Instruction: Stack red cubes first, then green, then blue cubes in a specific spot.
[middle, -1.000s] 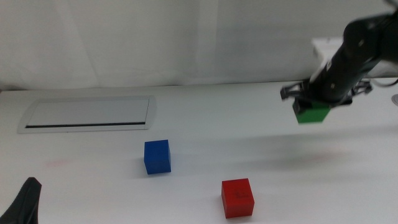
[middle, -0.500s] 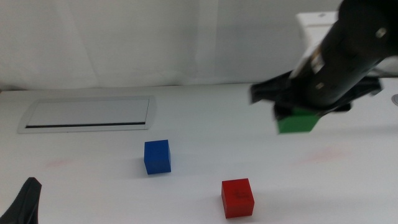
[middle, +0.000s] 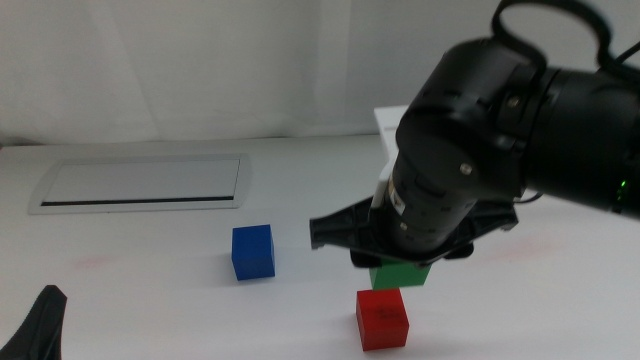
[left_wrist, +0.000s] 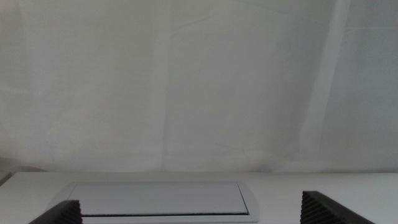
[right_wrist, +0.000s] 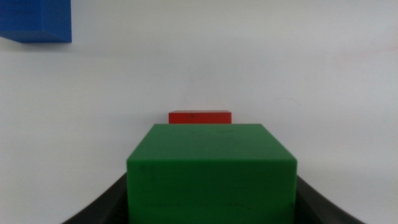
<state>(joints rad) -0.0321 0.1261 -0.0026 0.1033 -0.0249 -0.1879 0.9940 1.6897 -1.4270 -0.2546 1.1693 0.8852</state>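
Green cube (middle: 401, 274) level in right hand (middle: 400, 262), above red cube (middle: 382, 318).

White table (middle: 150, 300) with grey-rimmed panel (middle: 140, 183) before a white curtain (middle: 200, 70).

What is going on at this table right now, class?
The right gripper holds the green cube just above the red cube, which sits on the white table; it has not set it down. The blue cube stands apart to the left, untouched. The left gripper waits at the bottom left corner, jaws open and empty, facing the grey-rimmed panel.
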